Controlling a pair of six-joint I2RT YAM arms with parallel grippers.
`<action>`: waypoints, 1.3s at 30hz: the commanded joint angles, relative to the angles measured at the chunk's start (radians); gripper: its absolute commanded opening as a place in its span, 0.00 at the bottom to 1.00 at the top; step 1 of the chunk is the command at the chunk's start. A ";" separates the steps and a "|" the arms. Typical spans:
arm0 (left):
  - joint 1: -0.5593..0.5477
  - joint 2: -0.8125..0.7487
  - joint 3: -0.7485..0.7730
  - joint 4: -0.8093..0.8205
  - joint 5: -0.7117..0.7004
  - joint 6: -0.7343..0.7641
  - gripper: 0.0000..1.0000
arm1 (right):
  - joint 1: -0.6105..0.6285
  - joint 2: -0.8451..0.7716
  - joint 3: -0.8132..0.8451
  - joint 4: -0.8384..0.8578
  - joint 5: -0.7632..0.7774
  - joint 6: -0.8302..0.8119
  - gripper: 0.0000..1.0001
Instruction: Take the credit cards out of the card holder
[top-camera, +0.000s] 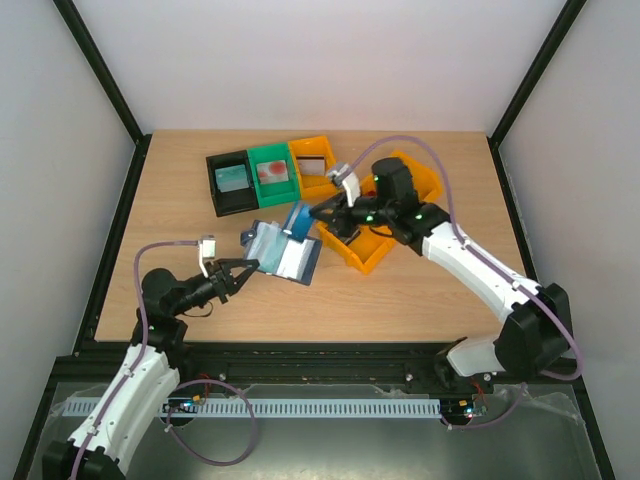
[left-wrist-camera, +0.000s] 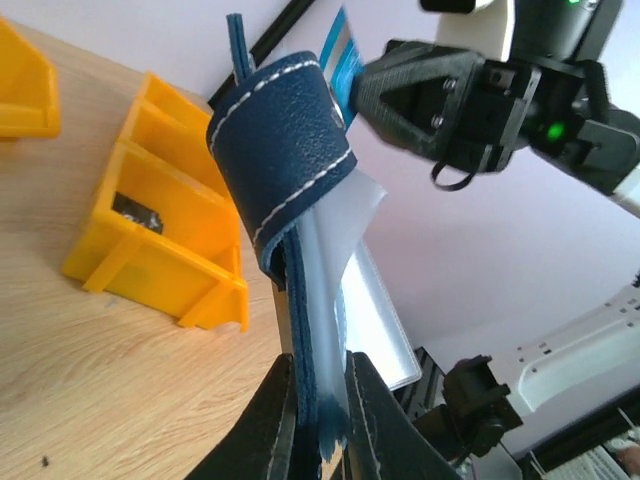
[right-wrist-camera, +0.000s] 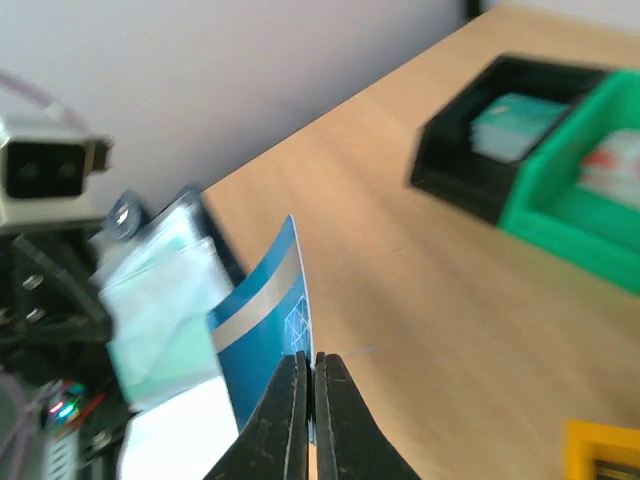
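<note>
The card holder (top-camera: 283, 254) hangs open above the table, navy outside (left-wrist-camera: 285, 140), with clear and pale sleeves inside (right-wrist-camera: 160, 300). My left gripper (top-camera: 246, 268) is shut on its lower edge (left-wrist-camera: 320, 400). A blue credit card with a grey stripe (top-camera: 298, 219) is out of the holder, in the air over its far edge. My right gripper (top-camera: 320, 212) is shut on that card's edge (right-wrist-camera: 312, 365). The card (right-wrist-camera: 262, 320) bends slightly, and its near end sits beside the sleeves. The card's tip (left-wrist-camera: 345, 55) also shows in the left wrist view, by the right gripper's fingers (left-wrist-camera: 410, 85).
A black bin (top-camera: 215, 185) holds a teal card (top-camera: 232, 178). A green bin (top-camera: 272, 152) holds a red one and a small orange bin (top-camera: 310, 145) a pale one. A larger orange bin (top-camera: 365, 260) lies under the right arm.
</note>
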 joint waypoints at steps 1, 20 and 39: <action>-0.001 -0.032 0.041 -0.071 -0.073 0.074 0.02 | -0.097 -0.051 0.033 0.054 0.179 0.072 0.01; 0.202 -0.189 0.090 -0.405 -0.867 0.192 0.02 | -0.420 -0.241 -0.191 0.323 0.673 0.668 0.02; 0.244 -0.241 0.017 -0.297 -0.790 0.188 0.02 | -0.430 -0.295 -0.216 0.220 0.608 0.665 0.02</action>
